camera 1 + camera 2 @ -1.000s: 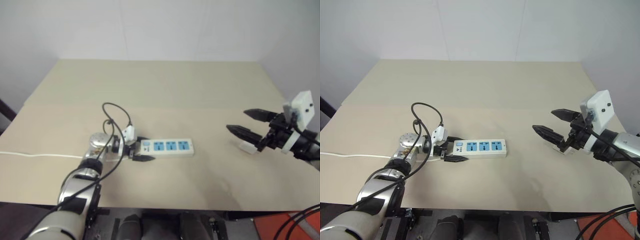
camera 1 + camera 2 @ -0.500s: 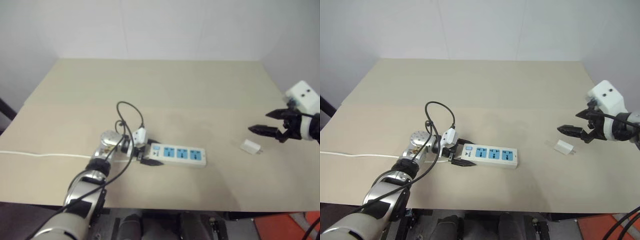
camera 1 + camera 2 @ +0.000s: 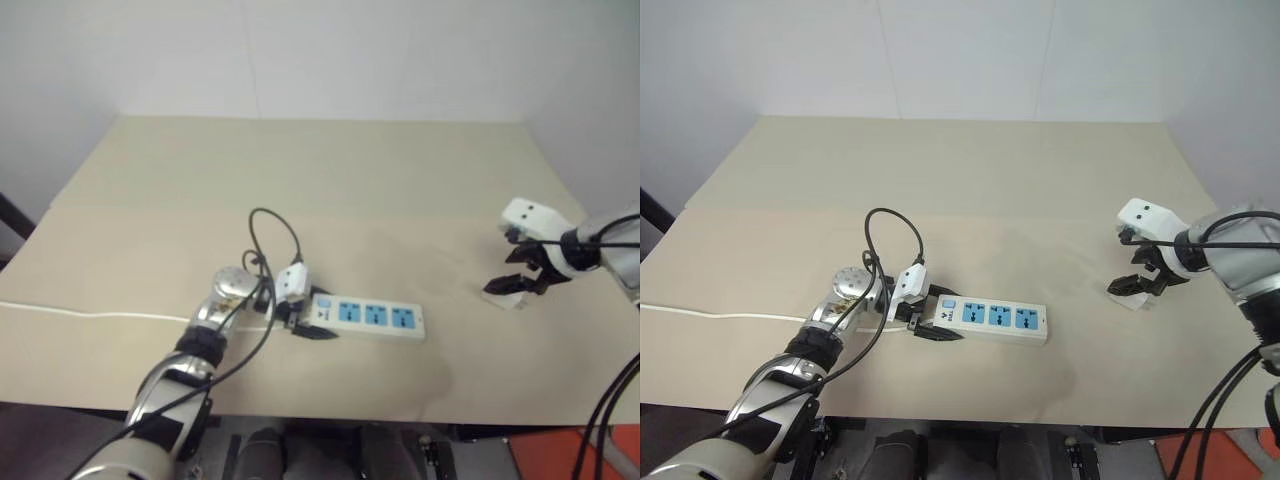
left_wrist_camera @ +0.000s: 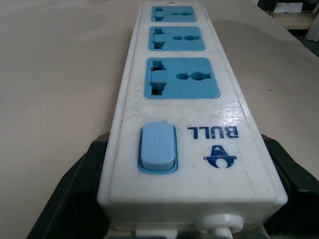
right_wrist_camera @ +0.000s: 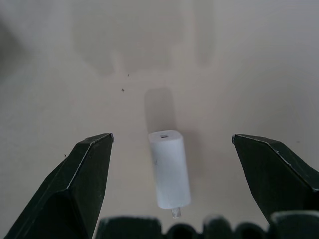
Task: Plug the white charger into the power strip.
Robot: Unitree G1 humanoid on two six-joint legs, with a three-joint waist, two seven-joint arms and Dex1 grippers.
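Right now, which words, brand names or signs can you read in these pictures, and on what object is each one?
"BULL": printed in blue on the power strip, beside its switch.
A blue logo mark under that word; its shape is a triangle with an arch beneath it.
A faint power symbol on the switch.
The white charger shows no text.

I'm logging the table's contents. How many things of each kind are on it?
Long white plastic power strip with three blue sockets: 1
Small white rectangular charger: 1
Thin white cord: 1
Total: 3
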